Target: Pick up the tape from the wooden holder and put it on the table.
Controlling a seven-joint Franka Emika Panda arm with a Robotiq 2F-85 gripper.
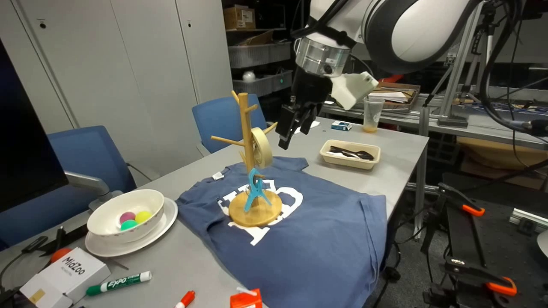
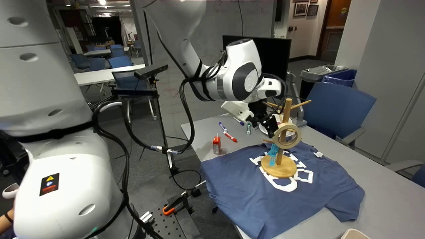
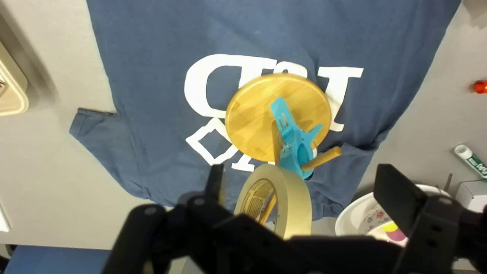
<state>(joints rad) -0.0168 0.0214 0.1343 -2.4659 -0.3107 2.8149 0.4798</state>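
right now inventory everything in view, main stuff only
shirt: 1, blue, on table
wooden holder: 1, tan, on shirt
clip: 1, light blue, on wooden holder
tape roll: 1, cream, hung on wooden holder
plate: 1, white, on table
bowl: 1, white, on plate
balls: 3, pink, yellow, green, in bowl
markers: 3+, red, green, blue, on table
carton: 1, red, on table
box: 1, white, near plate
tray: 1, beige, on table
cup: 1, clear, on table
arm: 1, white, above table
pincer: 1, black, near tape roll

Your wrist view looks down close on the wooden holder [image 3: 253,116], which both exterior views face, farther off, from opposite sides.
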